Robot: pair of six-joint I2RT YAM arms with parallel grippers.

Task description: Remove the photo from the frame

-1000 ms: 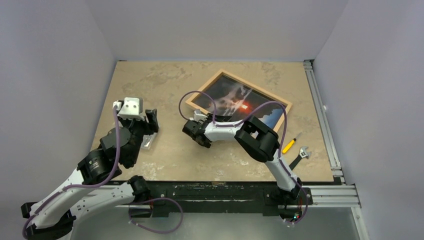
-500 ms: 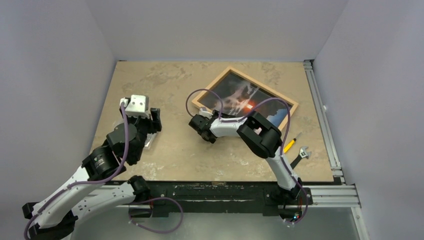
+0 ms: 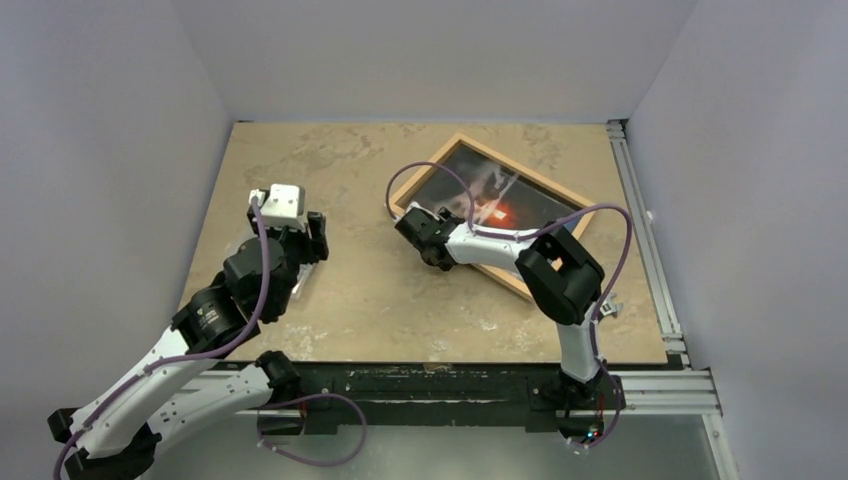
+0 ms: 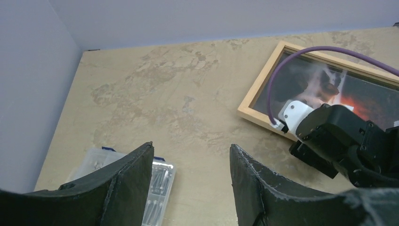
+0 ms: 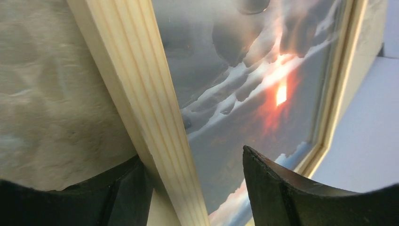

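Note:
The frame [image 3: 535, 172] is a thin pale-wood rectangle lying askew at the table's far right. The photo [image 3: 500, 205] sits inside it, a dark landscape with an orange-red sun. My right gripper [image 3: 428, 240] is open at the frame's left edge. In the right wrist view it [image 5: 193, 160] straddles the wooden rail [image 5: 150, 103], with one finger outside the rail and the other over the photo [image 5: 249, 94]. My left gripper [image 3: 312, 240] is open and empty above the table's left side, well apart from the frame [image 4: 263, 110]. In its own view the fingers are wide apart around the gripper's mid-gap [image 4: 192, 148].
A clear plastic case of small metal parts [image 4: 155, 188] lies under my left gripper, also in the top view [image 3: 297, 285]. A wrench tip [image 3: 610, 305] shows behind the right arm. An aluminium rail [image 3: 640, 230] runs along the table's right edge. Grey walls enclose the table.
My right gripper has moved down a little at the frame's left edge, and the frame has shifted right. My left gripper has moved a little forward and right.

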